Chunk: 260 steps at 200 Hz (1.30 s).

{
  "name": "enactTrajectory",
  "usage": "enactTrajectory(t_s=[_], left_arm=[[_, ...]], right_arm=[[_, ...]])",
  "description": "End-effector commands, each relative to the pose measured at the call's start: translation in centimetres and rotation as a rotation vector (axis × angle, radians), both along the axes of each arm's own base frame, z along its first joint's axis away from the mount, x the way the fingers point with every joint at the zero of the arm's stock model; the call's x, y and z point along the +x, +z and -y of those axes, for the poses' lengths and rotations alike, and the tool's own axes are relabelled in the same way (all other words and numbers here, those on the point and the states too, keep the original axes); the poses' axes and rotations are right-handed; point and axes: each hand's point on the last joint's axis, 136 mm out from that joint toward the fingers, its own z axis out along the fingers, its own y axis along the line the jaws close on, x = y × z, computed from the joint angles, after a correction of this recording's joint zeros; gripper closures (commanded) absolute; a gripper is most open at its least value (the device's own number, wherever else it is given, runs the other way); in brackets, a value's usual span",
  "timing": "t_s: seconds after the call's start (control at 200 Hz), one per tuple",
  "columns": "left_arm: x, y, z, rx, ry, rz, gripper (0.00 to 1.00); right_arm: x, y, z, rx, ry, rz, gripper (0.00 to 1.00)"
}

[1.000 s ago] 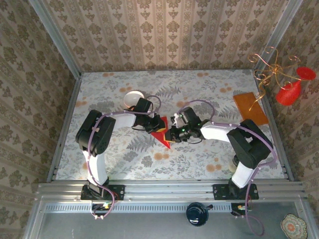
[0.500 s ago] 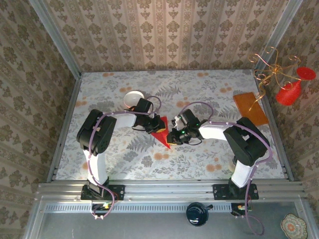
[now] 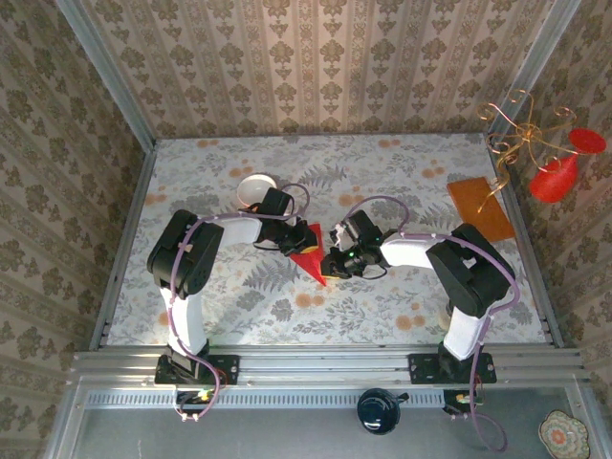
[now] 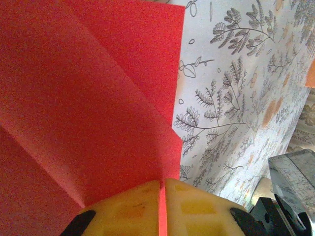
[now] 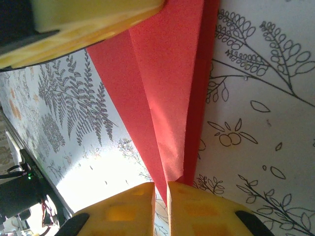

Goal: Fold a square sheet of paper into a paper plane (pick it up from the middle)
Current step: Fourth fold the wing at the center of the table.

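While the left fingers (image 4: 123,211) and right fingers (image 5: 197,206) each pinched the paper plane (image 3: 312,251), its long axis ran between them, with its point at the right pair.

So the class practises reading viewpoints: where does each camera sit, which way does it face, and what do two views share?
Top external: above and behind the bases, looking down at the table; both arms show, left hand and right hand at the paper plane.
Left wrist: looks along its yellow fingers, shut on the plane's edge.
Right wrist: looks past its fingers at the plane's point.
Shared: both wrist views show the plane and the floral table.
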Motion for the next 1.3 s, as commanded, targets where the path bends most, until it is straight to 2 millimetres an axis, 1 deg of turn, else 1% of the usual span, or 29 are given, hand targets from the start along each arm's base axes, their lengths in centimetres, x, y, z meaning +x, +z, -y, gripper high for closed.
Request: enactTrajectory(t_s=[0.0, 0.39, 0.66, 0.73, 0.825, 0.905, 0.97, 1.025, 1.09, 1.205, 1.295], left_arm=[[0.1, -0.4, -0.1, 0.007, 0.007, -0.028, 0.87], [0.1, -0.7, -0.1, 0.010, 0.006, -0.032, 0.87], [-0.2, -1.5, -0.5, 0.040, 0.009, -0.057, 0.87], [-0.3, -1.7, -0.6, 0.048, 0.006, -0.064, 0.87], [-0.5, -1.8, -0.7, 0.054, 0.003, -0.074, 0.87], [-0.6, -2.0, -0.7, 0.059, 0.001, -0.079, 0.87], [-0.6, -1.9, -0.7, 0.058, 0.000, -0.077, 0.87], [-0.5, -1.9, -0.7, 0.056, 0.000, -0.074, 0.87], [-0.4, -1.8, -0.6, 0.054, 0.000, -0.070, 0.87], [-0.3, -1.8, -0.6, 0.054, 0.001, -0.070, 0.87], [-0.4, -1.9, -0.6, 0.056, 0.001, -0.074, 0.87]], right_arm=[[0.1, -0.5, 0.2, -0.035, 0.005, -0.006, 0.83], [-0.1, -1.1, 0.2, -0.043, 0.009, -0.024, 0.83], [-0.4, -1.6, 0.4, -0.055, 0.012, -0.049, 0.83], [-0.1, -0.9, 0.2, -0.034, 0.005, -0.034, 0.83], [1.0, 1.5, 0.1, 0.017, -0.026, 0.031, 0.82], [2.0, 3.4, 0.8, 0.032, -0.075, 0.092, 0.79], [2.7, 4.4, 1.6, 0.029, -0.113, 0.132, 0.78], [3.1, 4.7, 2.3, 0.018, -0.143, 0.153, 0.78], [3.2, 4.7, 2.5, 0.014, -0.150, 0.155, 0.78], [3.1, 4.2, 2.0, 0.027, -0.136, 0.133, 0.80], [3.0, 4.1, 1.2, 0.035, -0.107, 0.124, 0.80]])
